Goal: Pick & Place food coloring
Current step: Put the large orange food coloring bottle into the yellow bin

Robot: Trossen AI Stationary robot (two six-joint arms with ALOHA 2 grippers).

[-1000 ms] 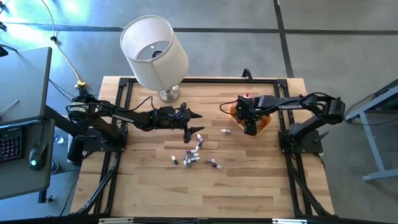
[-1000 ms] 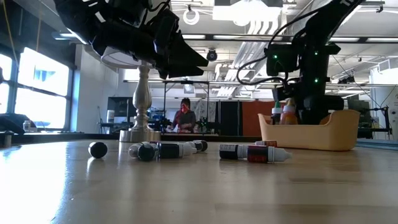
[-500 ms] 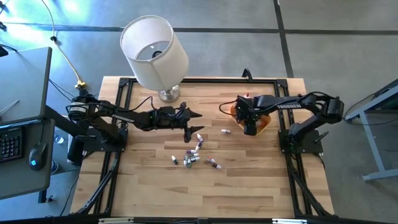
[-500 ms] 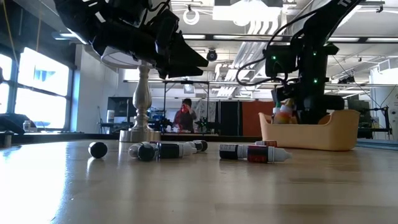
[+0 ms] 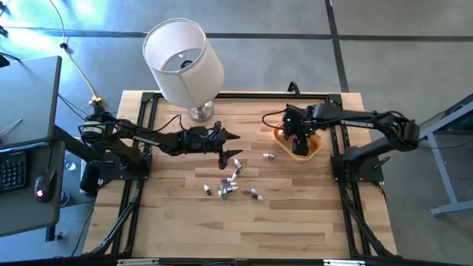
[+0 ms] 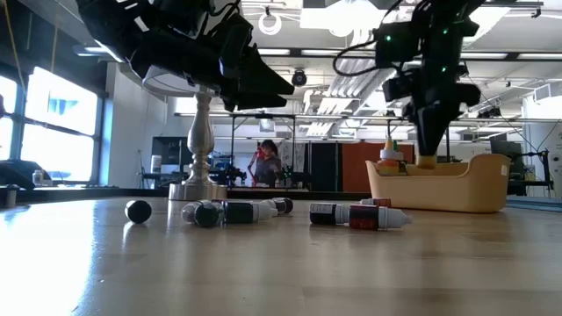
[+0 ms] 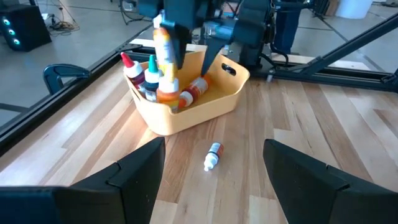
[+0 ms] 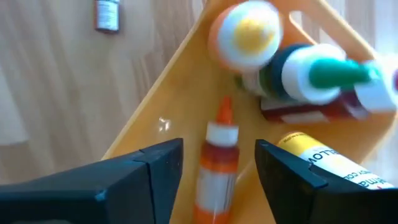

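Note:
Several small food coloring bottles (image 5: pixel 229 185) lie loose on their sides at the middle of the wooden table, and a single one (image 5: pixel 268 156) lies nearer the orange plastic bowl (image 5: pixel 310 150). More bottles (image 7: pixel 155 81) stand or lie inside the bowl. An orange one (image 8: pixel 217 162) lies on the bowl's floor. My right gripper (image 5: pixel 295 135) hangs open above the bowl, pointing down, its fingers (image 8: pixel 149 168) on either side of that orange bottle but well above it. My left gripper (image 5: pixel 230 150) hovers open over the table's middle, above the loose bottles.
A table lamp with a white shade (image 5: pixel 183 63) stands on its metal base (image 6: pixel 200 189) at the far edge, behind my left arm. Black frame rails (image 5: pixel 140 125) run along the table's sides. A person (image 6: pixel 265 162) shows far off in the room.
My right gripper has risen straight up from inside the bowl to about the height of its rim, still pointing down. The bottles in the bowl stay behind. My left arm has kept still.

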